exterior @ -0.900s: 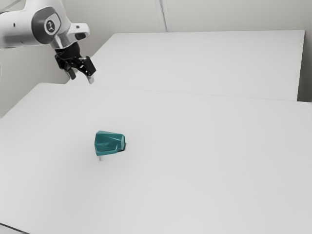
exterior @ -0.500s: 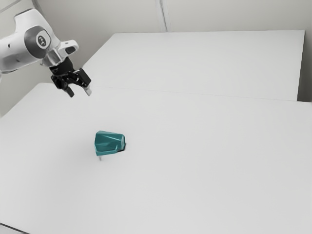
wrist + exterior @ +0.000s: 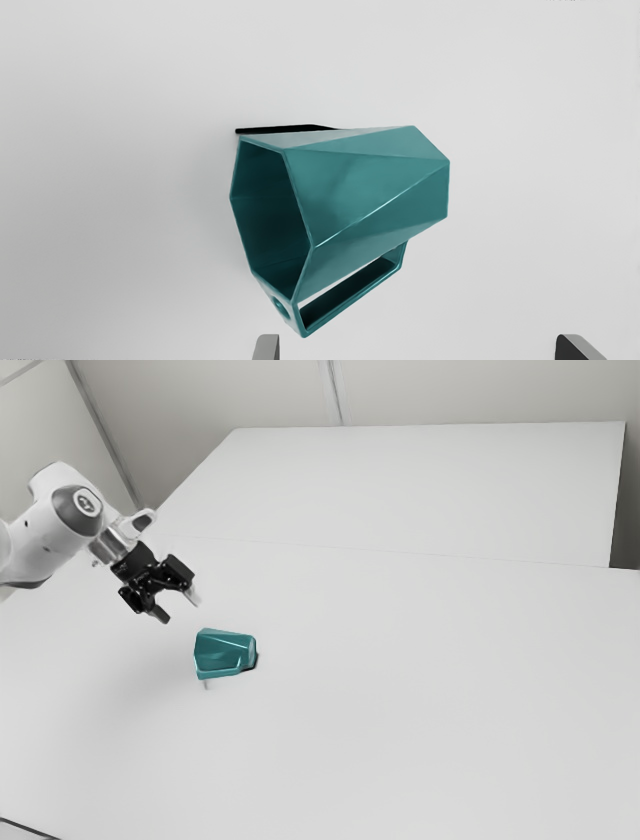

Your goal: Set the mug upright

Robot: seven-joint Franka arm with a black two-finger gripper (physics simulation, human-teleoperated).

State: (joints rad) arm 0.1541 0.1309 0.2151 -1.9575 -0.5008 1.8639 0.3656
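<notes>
Teal mug (image 3: 370, 185) lies on its side on white worktop (image 3: 400, 730), open mouth baring shadowed interior (image 3: 270, 215); hand (image 3: 180, 608) hovers nearby, released, fingers (image 3: 266, 347) spread wide.

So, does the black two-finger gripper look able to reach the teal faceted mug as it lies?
Probably yes: the gripper is open near the mug, with nothing visible between, and the handle faces its fingers.

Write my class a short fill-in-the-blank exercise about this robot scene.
1. The mug is lying on its ____.
2. Its handle is on the side nearer the ____.
3. The gripper has its two fingers standing ____.
4. The mug's color is ____.

Missing words: side; gripper; apart; teal.
</notes>
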